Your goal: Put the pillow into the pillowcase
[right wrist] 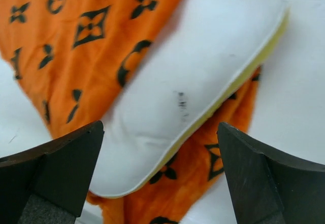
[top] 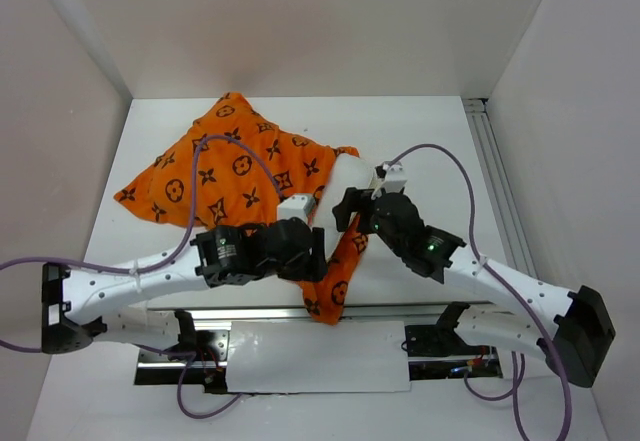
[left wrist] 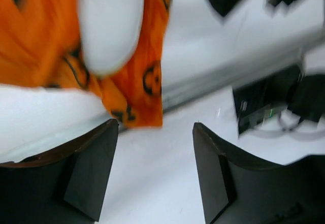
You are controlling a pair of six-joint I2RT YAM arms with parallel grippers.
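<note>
**Q:** Where does the pillow lie?

**A:** The pillow (right wrist: 203, 71) lies near the middle of the white table (top: 440, 131), partly inside the pillowcase (top: 235, 166). Its right corner sticks out of the case's open right side, white with a pale yellow seam (right wrist: 231, 89) along the edge. The orange pillowcase, printed with dark flower and circle motifs, spreads to the left and far side. A flap of it trails toward the near edge.

**Q:** And the two claws?

**A:** The right gripper (right wrist: 162, 176) is over the bare pillow corner, its two dark fingers spread wide with nothing clamped between them. The left gripper (left wrist: 155, 170) is at the near edge of the case, just left of the right one. Its fingers also stand well apart, with only bare table between them. That wrist view is blurred, so the white bulge beside the orange cloth is probably pillow, but I cannot be sure.
</note>
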